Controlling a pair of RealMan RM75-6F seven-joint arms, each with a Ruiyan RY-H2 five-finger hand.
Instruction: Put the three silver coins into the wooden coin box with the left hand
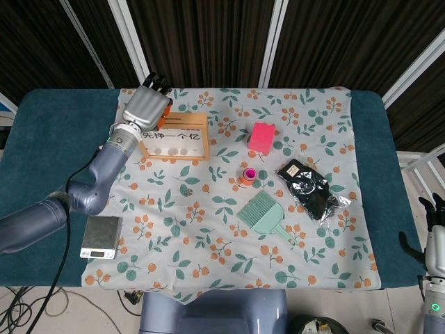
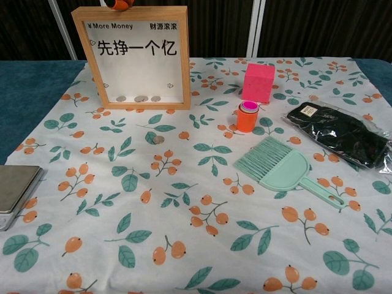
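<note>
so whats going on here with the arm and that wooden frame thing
The robot's left hand is up at the top edge of the wooden coin box, which stands upright at the far left of the floral cloth. Three silver coins already lie at the bottom of the box behind its window. One more coin sits on the cloth in front of it. The right hand hangs off the table's right edge, idle.

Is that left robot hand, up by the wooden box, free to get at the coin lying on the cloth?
No, it is holding an orange-and-black object. The coin lies alone on bare cloth, with the wooden box between it and the left robot hand.
</note>
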